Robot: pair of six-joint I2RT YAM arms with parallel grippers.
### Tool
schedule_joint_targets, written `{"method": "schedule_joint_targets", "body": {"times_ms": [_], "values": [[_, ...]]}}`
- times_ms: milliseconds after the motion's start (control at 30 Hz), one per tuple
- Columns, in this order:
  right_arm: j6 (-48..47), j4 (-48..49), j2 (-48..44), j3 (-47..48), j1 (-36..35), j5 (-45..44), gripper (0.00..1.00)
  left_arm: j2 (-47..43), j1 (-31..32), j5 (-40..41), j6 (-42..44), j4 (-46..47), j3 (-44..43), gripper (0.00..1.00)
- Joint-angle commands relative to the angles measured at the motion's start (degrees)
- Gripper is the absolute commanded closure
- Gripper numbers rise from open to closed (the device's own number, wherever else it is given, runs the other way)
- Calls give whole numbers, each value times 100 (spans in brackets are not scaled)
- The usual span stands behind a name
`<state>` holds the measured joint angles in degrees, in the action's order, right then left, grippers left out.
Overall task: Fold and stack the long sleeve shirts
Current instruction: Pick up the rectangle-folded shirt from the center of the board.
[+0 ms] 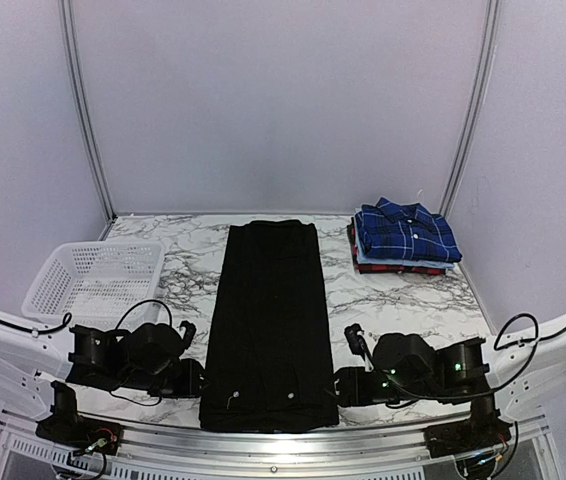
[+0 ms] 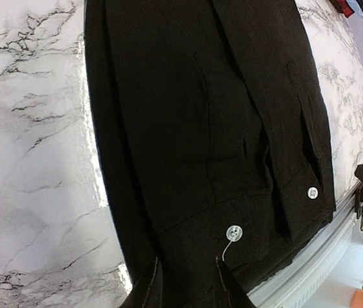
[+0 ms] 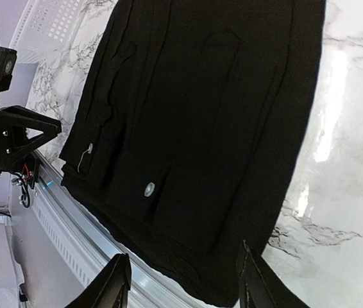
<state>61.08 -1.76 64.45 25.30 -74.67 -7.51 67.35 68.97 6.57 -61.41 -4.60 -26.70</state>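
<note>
A plain black shirt [image 1: 268,320] lies folded into a long narrow strip down the middle of the marble table, with small white buttons [image 1: 290,396] near its near end. My left gripper [image 1: 195,380] is low at its near left corner. In the left wrist view [image 2: 186,285] the jaws are open, with black cloth [image 2: 194,128] between the fingers [image 2: 144,289]. My right gripper [image 1: 343,386] is at the near right corner. In the right wrist view [image 3: 181,282] it is half open, with the shirt's corner [image 3: 201,115] between the fingers [image 3: 253,282]. A folded stack [image 1: 405,235] stands at the back right: blue plaid on top, light blue and red beneath.
A white mesh basket [image 1: 93,280] stands at the left of the table and also shows in the right wrist view [image 3: 59,19]. A metal rail [image 1: 263,442] runs along the near table edge, just below the shirt's end. White walls close in the back and sides.
</note>
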Motion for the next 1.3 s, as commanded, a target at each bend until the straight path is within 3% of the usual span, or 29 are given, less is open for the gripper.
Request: {"method": "schedule_joint_targets", "body": {"times_ms": [0,267,500,800,1033,1267], "values": [[397,65,-274,-202,-30,-123,48,-74,59,181,-158,-31,94,71],[467,128,-231,-522,-29,26,47,93,153,189,-175,-75,167,70],[524,132,-193,-733,-29,-7,47,1044,548,308,-197,-64,-185,71],[516,556,-141,-904,-27,299,46,1216,849,542,-398,-788,-670,76],[452,588,41,-799,-21,398,44,335,846,689,-481,-1209,-506,62],[513,929,342,-790,-12,459,44,670,826,447,-411,-879,-439,53]]}}
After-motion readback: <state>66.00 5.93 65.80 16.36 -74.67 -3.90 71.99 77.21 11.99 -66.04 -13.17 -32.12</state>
